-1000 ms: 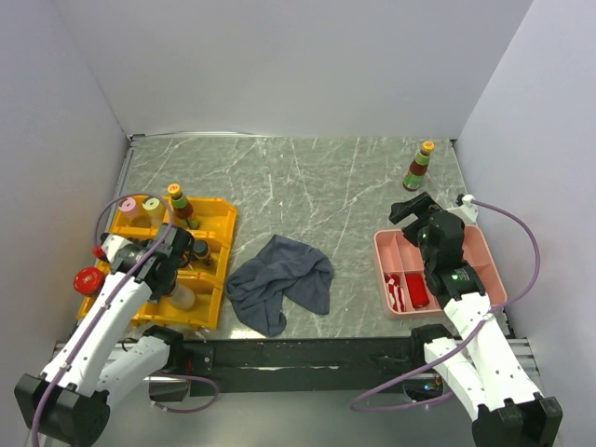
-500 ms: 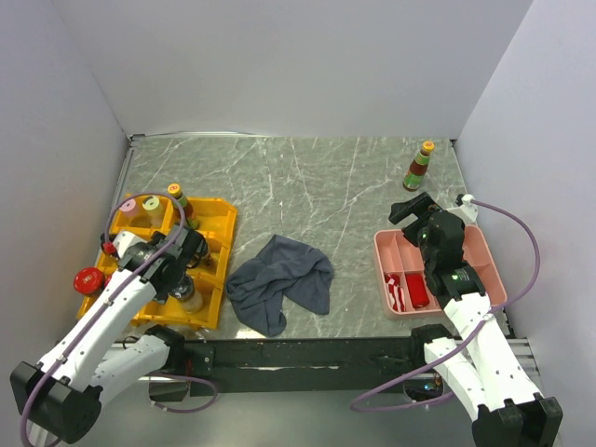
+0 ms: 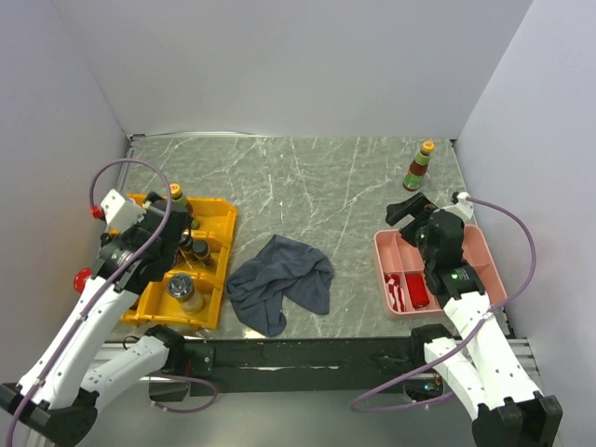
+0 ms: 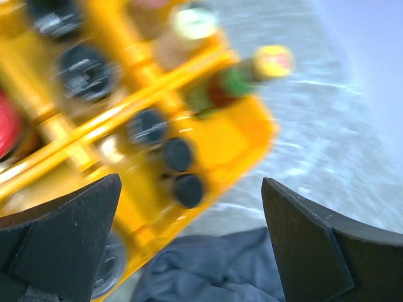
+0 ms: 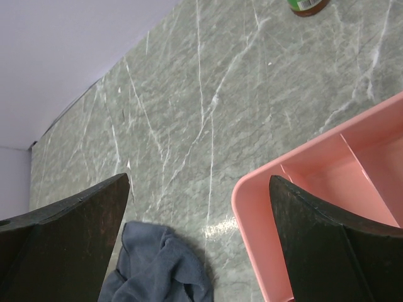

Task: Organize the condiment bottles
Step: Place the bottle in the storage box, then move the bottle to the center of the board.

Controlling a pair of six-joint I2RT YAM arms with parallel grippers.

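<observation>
the left claw (image 4: 189,251) hangs wide with nothing between its jaws, over the yellow tray (image 3: 222,216), where most of the condiment bottles (image 4: 178,155) already stand packed in compartments: black-capped jars, a grey-lidded jar (image 3: 182,287) in the near compartment, a green-necked sauce bottle (image 4: 242,78) on the far side. the right claw (image 5: 198,245) is wide and empty too, over the far corner of the pink tray (image 5: 315,176), which holds something red (image 3: 418,291) at its near end. left to do, as i judge it: the lone orange-capped bottle (image 3: 419,166) stands on the marble table (image 3: 326,186) near the far right corner, well apart from both trays. a red cap (image 3: 84,277) shows at the yellow tray's left edge, in or out i cannot tell. the grey cloth (image 3: 279,279) lies between the trays, and side walls crowd each tray, so the open run is the table's middle and far half
</observation>
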